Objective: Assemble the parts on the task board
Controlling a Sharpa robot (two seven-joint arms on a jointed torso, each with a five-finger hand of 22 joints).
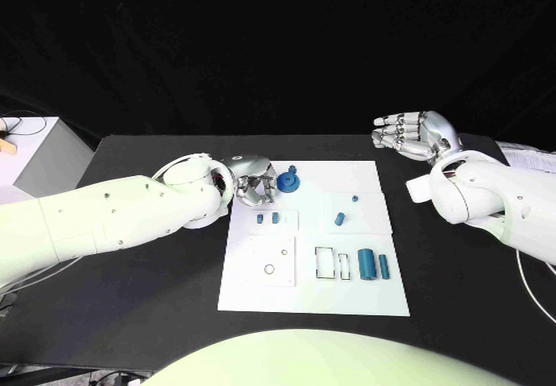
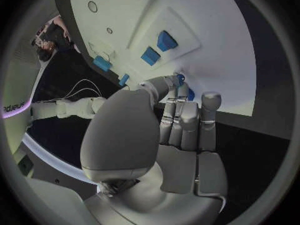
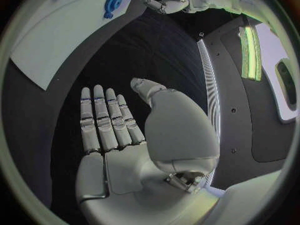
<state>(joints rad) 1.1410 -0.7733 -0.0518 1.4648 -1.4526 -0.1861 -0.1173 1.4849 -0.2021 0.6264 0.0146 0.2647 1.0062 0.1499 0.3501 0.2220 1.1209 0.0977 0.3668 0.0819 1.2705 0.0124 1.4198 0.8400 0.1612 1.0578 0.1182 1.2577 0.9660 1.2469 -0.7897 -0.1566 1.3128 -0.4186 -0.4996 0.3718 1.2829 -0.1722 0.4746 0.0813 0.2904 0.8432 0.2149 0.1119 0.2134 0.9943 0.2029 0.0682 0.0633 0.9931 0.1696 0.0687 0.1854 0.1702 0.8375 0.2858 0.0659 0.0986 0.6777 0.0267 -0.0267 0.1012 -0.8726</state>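
The white task board (image 1: 361,301) lies in the middle of the table. My left hand (image 1: 247,178) is at its far left corner. Thumb and fingertips (image 2: 182,96) are curled part-closed beside a blue wheel-shaped part (image 1: 288,181), which lies free on the board (image 2: 180,78). Two small blue blocks (image 1: 267,217) stand in a raised plate, and two more small parts (image 1: 340,218) (image 1: 354,195) lie mid-board. A large blue cylinder (image 1: 366,263) and a thinner one (image 1: 383,266) lie beside two outlined slots (image 1: 333,264). My right hand (image 1: 414,132) hovers open beyond the board's far right corner, fingers (image 3: 103,117) side by side, holding nothing.
A square plate with two round holes (image 1: 275,260) sits on the board's left half. Bare black table (image 1: 139,281) surrounds the board. A pale box (image 1: 29,153) stands off the table's far left corner.
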